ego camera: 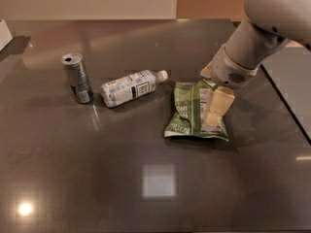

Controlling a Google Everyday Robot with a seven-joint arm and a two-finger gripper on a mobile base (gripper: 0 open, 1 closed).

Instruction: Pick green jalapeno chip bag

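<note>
The green jalapeno chip bag (186, 114) lies flat and crumpled on the dark table, right of centre, its white nutrition panel facing up. My gripper (212, 120) comes in from the upper right on the white arm (252, 42) and reaches down onto the right half of the bag, covering part of it. The bag rests on the table.
A white-labelled plastic bottle (130, 87) lies on its side left of the bag. A silver drink can (77, 77) stands upright further left. The dark table (97, 178) ends at an edge on the right (286, 106). A white object sits at the far left edge (4, 33).
</note>
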